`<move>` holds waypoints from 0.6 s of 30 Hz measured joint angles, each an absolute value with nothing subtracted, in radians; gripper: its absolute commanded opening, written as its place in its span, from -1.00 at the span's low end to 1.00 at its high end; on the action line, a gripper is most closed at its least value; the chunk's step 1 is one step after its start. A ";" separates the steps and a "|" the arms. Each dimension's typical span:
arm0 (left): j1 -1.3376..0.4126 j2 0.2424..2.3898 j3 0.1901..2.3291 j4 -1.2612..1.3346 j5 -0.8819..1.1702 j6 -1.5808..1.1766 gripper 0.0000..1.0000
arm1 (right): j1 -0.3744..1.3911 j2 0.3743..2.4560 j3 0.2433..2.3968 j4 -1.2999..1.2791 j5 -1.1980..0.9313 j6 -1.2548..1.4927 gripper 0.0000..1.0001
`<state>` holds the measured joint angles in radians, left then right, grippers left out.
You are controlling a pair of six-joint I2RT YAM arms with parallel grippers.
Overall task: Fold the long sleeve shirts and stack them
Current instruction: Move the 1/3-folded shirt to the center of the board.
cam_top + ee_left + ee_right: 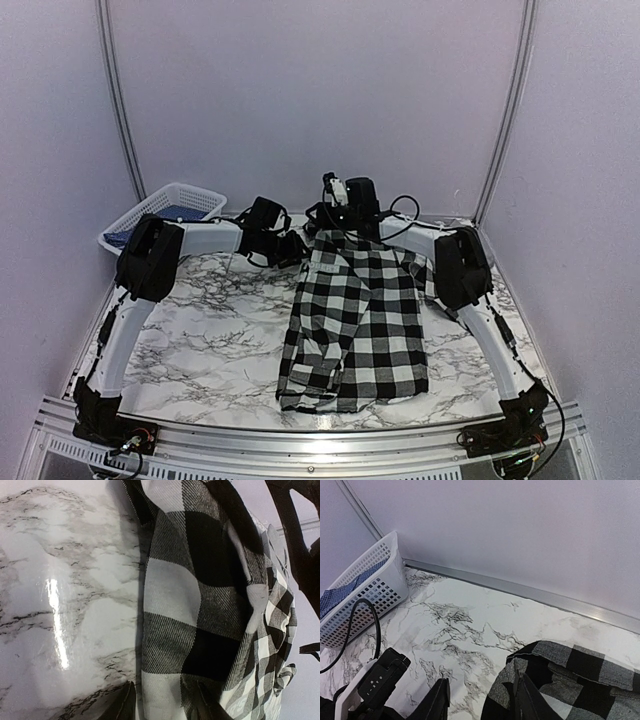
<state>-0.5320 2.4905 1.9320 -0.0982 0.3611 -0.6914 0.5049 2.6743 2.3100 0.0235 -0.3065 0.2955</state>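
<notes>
The black-and-white checked long sleeve shirt (355, 320) lies flat on the marble tabletop (215, 330), right of centre, only its left side folded in, with both arms at its far end. The left fingers (124, 706) stand apart astride the cloth's far left edge. The right fingers (439, 702) are also apart, held above the bare tabletop and the shirt's edge.

The place is a robot test cell in a lab; plain pale wall panels (320, 90) held in aluminium framing strips (118, 100) enclose a marble-patterned table (220, 320); a left arm (125, 330) and right arm (490, 335) are bolted to an aluminium rail (300, 440) at its near edge; a white mesh basket (165, 205) sits in the far left corner.
</notes>
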 measured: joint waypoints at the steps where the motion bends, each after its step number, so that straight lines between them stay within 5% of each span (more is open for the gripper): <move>1: -0.531 2.496 1.940 -0.098 0.362 -0.695 -0.20 | 0.503 2.675 2.313 0.024 -0.307 0.295 -0.20; 18: -0.530 2.540 1.984 -0.080 0.395 -0.744 -0.57 | 0.484 2.712 2.313 0.025 -0.377 0.342 -0.47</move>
<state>-0.5301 2.5401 1.9842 -0.0795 0.3946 -0.7441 0.4835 2.7121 2.3127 0.0254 -0.3775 0.3420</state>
